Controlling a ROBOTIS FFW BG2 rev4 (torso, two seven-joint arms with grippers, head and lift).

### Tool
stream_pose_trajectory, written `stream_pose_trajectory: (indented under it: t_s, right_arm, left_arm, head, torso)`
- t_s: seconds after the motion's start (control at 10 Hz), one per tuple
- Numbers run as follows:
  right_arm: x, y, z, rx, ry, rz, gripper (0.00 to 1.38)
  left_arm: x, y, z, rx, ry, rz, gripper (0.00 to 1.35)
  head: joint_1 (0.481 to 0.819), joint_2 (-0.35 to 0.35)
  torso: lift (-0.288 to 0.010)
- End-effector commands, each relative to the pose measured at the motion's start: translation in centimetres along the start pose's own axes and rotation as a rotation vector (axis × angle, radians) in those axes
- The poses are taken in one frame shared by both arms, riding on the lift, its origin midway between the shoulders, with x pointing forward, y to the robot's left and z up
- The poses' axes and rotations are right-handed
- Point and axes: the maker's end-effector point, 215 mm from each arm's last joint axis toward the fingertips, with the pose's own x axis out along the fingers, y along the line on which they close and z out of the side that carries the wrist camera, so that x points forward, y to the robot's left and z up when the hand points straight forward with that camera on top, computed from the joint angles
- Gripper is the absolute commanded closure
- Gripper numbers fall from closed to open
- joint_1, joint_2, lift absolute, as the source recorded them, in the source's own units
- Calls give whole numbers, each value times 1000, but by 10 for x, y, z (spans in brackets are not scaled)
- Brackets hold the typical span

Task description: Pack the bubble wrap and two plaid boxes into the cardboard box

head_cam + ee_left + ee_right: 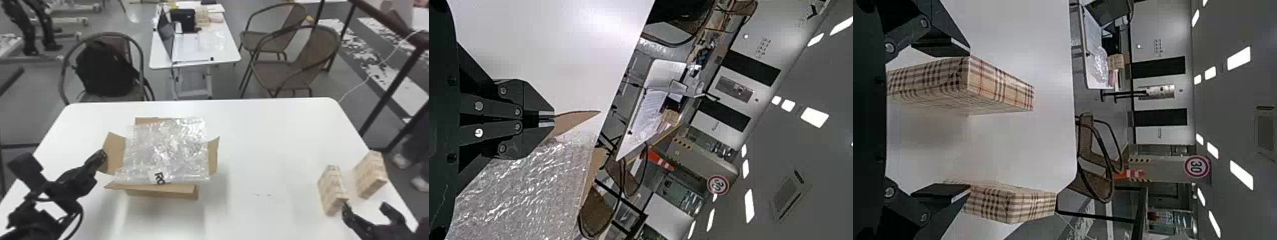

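The bubble wrap [169,143] lay spread over the open top of the cardboard box [162,193], with a white label [156,176] at its near end. The cardboard box sat on the left part of the white table [271,134], its left flap [115,153] and right flap [213,156] spread to either side and its near flap [150,187] sticking out below the wrap.

Both plaid boxes were on the table's right part, near each other with a gap between. The inner plaid box [333,190] lay farther from the right edge; the outer plaid box [372,175] was close to it.

The left gripper [102,155] was at the outer end of the left flap, its fingertips drawn together; whether they pinched the cardboard, I could not tell. The right gripper [365,207] was spread wide at the near side of the plaid boxes, with nothing in its grasp. One finger was right by the inner plaid box, the other by the outer one.

Beyond the table, a black backpack [103,70] rested on a chair at the left. A smaller white table [228,56] farther back held an open laptop [166,38], and two brown chairs stood to its right, near a dark railing [399,83].
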Motion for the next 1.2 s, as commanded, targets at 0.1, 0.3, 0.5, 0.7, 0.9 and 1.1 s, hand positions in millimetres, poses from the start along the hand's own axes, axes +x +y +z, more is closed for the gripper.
stream_pose_trajectory:
  t_s: [0.1,0.3,0.5,0.7,0.9,1.1]
  right_arm:
    - [23,27,-8,2,28,69,318]
    - [29,28,-14,5,39,72,320]
    - [33,28,-21,-13,58,72,321]
    - [46,30,-29,-2,71,77,389]
    - [55,32,-35,8,82,80,624]
    - [54,32,-29,9,78,82,900]
  left_arm:
    - [0,0,0,-2,0,0,1219]
    - [-1,0,-2,-4,3,-1,1219]
    - [0,-1,0,-6,-1,-3,1219]
    - [1,-3,-1,-5,2,-7,1219]
    - [0,-1,-1,-5,3,-5,1219]
    - [1,-2,-1,-6,3,-6,1219]
  head:
    - [695,38]
    - [695,60]
    - [695,63]
    - [695,63]
    - [695,64]
    - [695,66]
  torso:
    - [-48]
    - [-48]
    - [-48]
    - [-48]
    - [-48]
    - [-48]
